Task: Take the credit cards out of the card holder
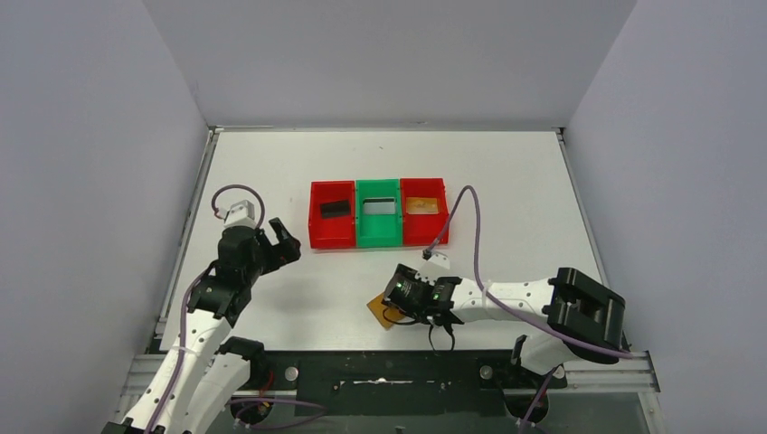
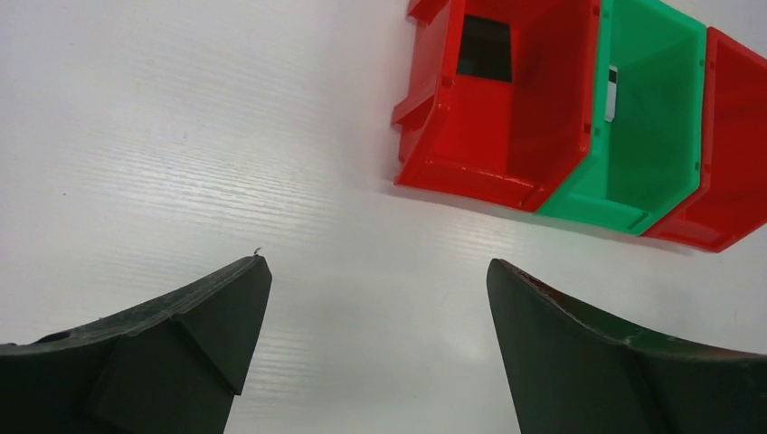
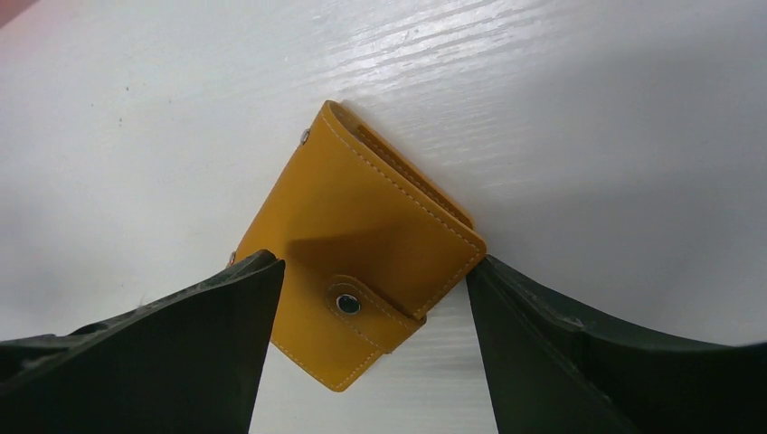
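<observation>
Card holder (image 3: 362, 226) is laid flat on table (image 3: 136, 108), bracketed by right gripper (image 3: 373, 264) fingers (image 3: 208, 344), one at each side corner; clamped or merely touching cannot be told; holder is closed, orange-tan, stitched, tab (image 3: 362, 312) snapped down; left gripper (image 2: 375, 267) is spread wide, nothing held.

On the white table (image 1: 271, 163) a red-green-red row of bins (image 1: 378, 237) is set; nearer, the closed card holder (image 3: 362, 235) is laid flat.
</observation>
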`<state>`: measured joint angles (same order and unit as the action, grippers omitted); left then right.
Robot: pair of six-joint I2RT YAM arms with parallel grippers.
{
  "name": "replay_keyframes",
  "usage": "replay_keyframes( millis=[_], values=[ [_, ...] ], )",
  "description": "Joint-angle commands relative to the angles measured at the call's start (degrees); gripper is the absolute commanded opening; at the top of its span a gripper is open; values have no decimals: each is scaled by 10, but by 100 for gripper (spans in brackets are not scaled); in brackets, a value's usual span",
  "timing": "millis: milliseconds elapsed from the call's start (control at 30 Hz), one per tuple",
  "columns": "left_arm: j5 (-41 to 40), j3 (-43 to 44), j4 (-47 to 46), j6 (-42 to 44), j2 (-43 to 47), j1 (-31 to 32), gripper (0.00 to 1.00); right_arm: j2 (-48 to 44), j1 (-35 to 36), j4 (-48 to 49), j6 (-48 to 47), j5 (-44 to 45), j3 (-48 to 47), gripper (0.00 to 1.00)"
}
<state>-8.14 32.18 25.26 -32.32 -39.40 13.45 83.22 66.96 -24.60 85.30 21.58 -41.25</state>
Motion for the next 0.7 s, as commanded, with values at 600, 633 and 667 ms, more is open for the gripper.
replay_keyframes(
  millis=[600, 633, 667],
  values=[
    [119, -15, -82, 9, -22, 3, 66, 78, -32, -99, -200, 62, -187, 70],
    [117, -15, -81, 9, -20, 3, 66, 86, -25, -119, -184, 63, -195, 70],
    [113, -15, -80, 9, -19, 3, 66, 97, -15, -139, -171, 69, -203, 70]
  ],
)
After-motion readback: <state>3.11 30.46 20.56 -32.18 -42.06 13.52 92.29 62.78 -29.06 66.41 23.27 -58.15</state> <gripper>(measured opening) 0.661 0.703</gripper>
